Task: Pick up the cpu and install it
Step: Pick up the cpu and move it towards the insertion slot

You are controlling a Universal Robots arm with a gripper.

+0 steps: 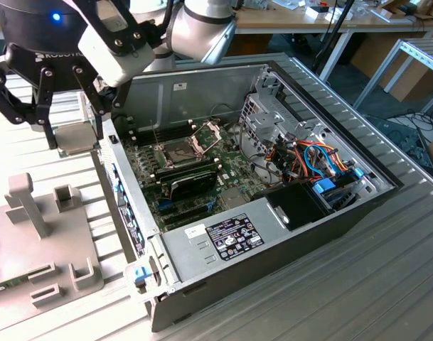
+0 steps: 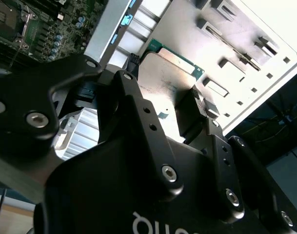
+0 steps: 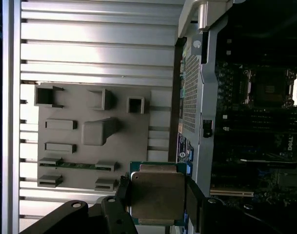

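Clearly the gripper is clamped on the cpu by its edges, holding it above the tray, just outside the case wall. So thin a grip could let it tilt or slip; seated crooked, it might damage the socket.

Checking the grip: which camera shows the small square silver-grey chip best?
The first wrist view: the small square silver-grey chip faces the camera, pinched in the claw. The second wrist view shows it slanted behind the claw; the exterior view, a small grey patch.
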